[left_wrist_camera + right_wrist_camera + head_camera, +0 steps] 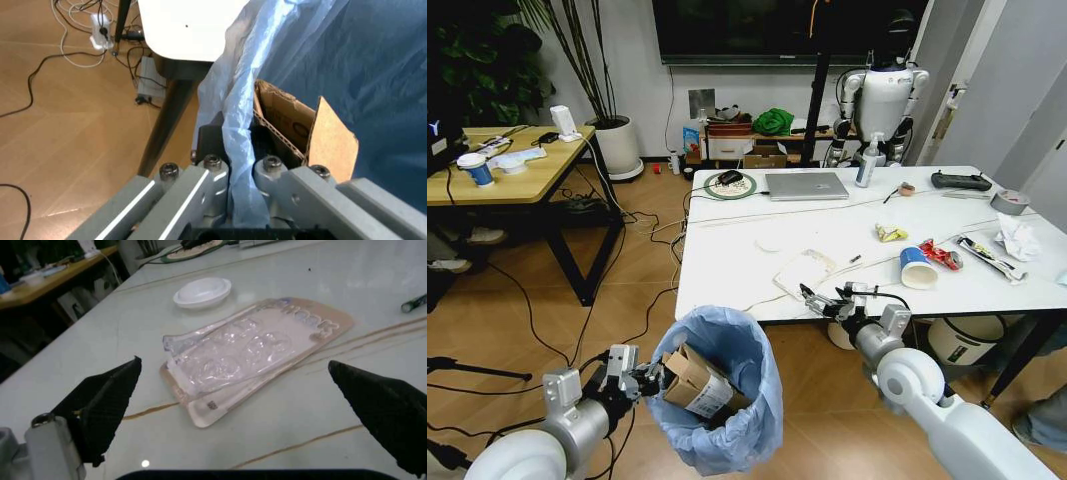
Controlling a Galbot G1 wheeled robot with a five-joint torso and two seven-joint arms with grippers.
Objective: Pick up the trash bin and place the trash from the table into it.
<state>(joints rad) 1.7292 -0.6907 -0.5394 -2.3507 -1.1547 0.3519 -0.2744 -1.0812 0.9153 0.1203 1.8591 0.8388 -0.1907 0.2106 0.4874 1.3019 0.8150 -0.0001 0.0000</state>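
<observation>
The white bench (847,250) carries scattered litter: a blister packet (803,272) near its front edge, a blue-white paper cup (916,268) lying on its side, red wrappers (941,255) just beside the cup, a yellow wrapper (890,234) and a crumpled tissue (1018,238) towards the right end. The trash bin (723,400) with its light-blue liner sits below the bench's front left corner, and a brown cardboard packet (695,382) lies inside it. The left gripper (639,380) holds the bin's rim, its fingers (215,176) pinching the liner. The right gripper (825,301) hovers at the front edge of the bench, its fingers (103,402) spread wide either side of the blister packet.
</observation>
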